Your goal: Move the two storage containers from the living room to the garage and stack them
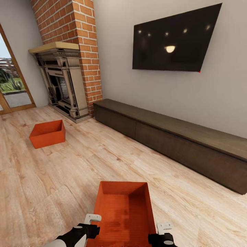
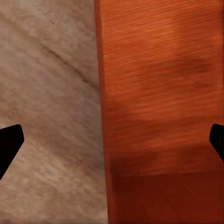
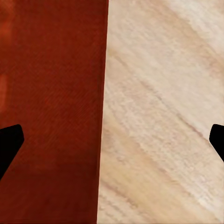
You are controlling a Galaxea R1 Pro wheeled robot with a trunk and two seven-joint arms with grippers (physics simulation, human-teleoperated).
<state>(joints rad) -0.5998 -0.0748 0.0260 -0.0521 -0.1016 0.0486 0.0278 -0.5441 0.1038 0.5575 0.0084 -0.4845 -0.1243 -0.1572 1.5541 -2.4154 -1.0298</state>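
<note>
**Both grippers straddling the near bin's side walls**

Far left, the second storage container [image 1: 47, 133] is sitting on the wood floor [image 1: 68, 171] in front of the brick fireplace [image 1: 65, 82], well apart from the robot.

The left gripper [image 1: 90, 223] is hanging spread wide over the near storage container [image 1: 123, 209], one finger outside its left wall and one inside, gripping nothing. The right gripper [image 1: 164, 230] is doing likewise at the right wall, also wide open and empty.

To lift cleanly, both should probably be lowering evenly, then closing on the walls together at matching heights.

The near bin's long axis is running away from the robot, toward the dark cabinet [image 1: 178, 140].
</note>
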